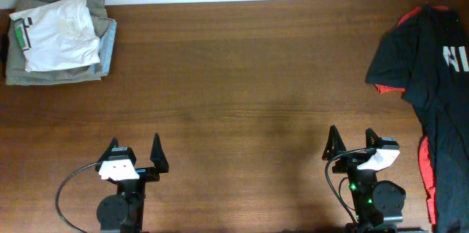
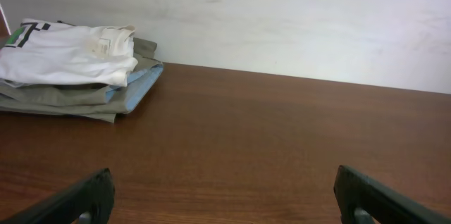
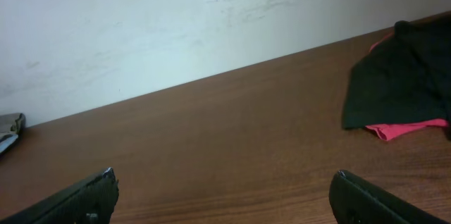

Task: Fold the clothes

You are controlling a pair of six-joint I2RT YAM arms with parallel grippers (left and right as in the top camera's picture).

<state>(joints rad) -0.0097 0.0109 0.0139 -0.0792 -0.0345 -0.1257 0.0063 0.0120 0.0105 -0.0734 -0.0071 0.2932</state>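
The white T-shirt (image 1: 57, 34) lay folded on top of a pile (image 1: 44, 76) at the table's (image 1: 234, 79) far left corner. Its green label faced left, and its long axis ran roughly left-right. The left gripper (image 1: 135, 139) and right gripper (image 1: 351, 130) sat near, fingers spread and empty. The folding looked finished, so doing this step well meant keeping both well apart from the pile.

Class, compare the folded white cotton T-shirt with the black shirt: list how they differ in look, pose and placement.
The white cotton T-shirt is neatly folded; the black shirt lies spread and crumpled. The white T-shirt tops a stack over an olive-khaki garment; the black shirt lies on top of a red garment. Both are shirts lying on the same table.
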